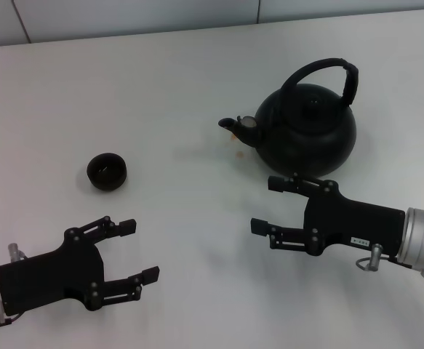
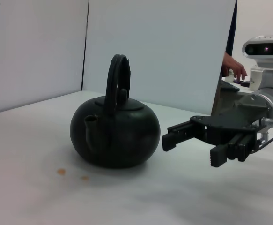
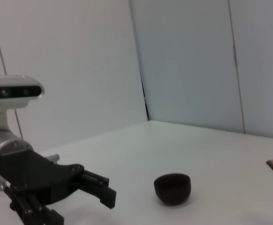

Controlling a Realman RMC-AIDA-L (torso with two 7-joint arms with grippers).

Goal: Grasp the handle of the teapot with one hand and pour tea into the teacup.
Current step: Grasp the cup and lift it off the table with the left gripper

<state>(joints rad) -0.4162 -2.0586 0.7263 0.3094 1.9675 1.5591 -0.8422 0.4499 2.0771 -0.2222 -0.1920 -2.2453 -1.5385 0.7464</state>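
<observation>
Standing upright, teapot (image 1: 306, 131) sits beside the wide-open right claw (image 1: 270, 205); left claw (image 1: 139, 251) wide too, near teacup (image 1: 107, 171)

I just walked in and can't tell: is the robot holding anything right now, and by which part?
Nothing is held. The left gripper and the right gripper are both open and empty; the teapot stands free on the table, its handle untouched.

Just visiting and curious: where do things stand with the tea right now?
Left gripper open, empty, near the teacup. Right gripper open, empty, just short of the teapot. Handle upright, ungrasped. Small brown spots on the table, nothing blocking.
</observation>
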